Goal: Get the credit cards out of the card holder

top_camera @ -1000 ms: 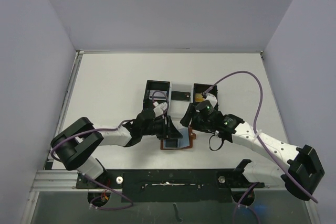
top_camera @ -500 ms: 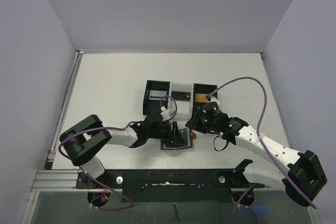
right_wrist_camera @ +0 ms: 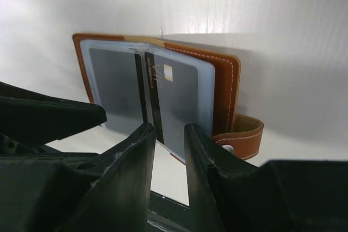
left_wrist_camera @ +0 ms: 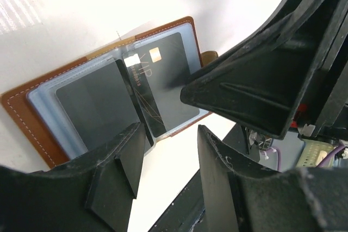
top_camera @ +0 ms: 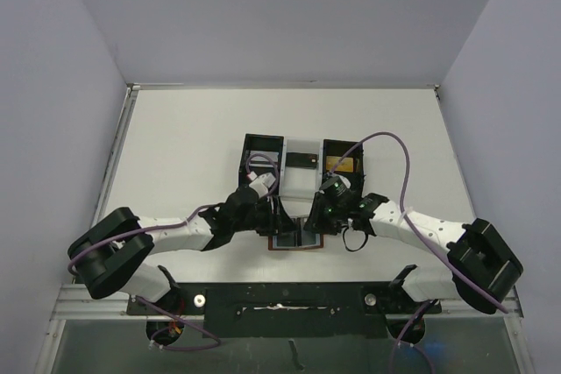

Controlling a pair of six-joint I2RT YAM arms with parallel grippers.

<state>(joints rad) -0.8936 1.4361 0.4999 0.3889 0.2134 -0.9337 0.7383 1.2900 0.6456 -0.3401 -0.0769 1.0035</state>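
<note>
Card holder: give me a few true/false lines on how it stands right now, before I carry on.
The card holder lies open on the table. True.
Its pockets are empty. False: dark cards sit in them, and one of them has a gold chip.
The snap tab is fastened. False: it hangs loose beside the holder's edge.
The left hand and the right hand are both down at the holder, one from each side. True.
</note>
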